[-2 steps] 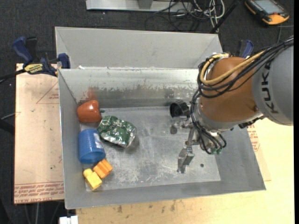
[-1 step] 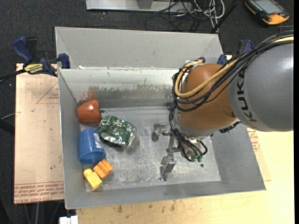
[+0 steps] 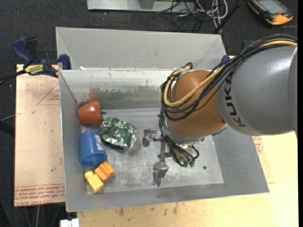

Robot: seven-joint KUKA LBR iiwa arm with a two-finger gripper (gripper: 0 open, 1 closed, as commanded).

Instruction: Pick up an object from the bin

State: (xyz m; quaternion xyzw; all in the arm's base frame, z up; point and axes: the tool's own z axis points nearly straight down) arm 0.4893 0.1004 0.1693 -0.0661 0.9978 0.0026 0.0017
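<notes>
My gripper [image 3: 155,154] hangs low over the bin floor right of the middle, below the orange wrist cover. One fingertip [image 3: 149,137] sits toward the back and the other toward the front, spread wide and open, with bare floor between them. The nearest thing is a crumpled green and silver packet [image 3: 117,132], just left of the rear fingertip and apart from it. Further left, a blue cylinder [image 3: 91,148] lies on its side.
A red-orange rounded piece [image 3: 90,112] rests at the back left against the bin wall. An orange block [image 3: 105,170] and a yellow block [image 3: 93,181] lie together at the front left corner. The arm and its cables cover the bin's right half.
</notes>
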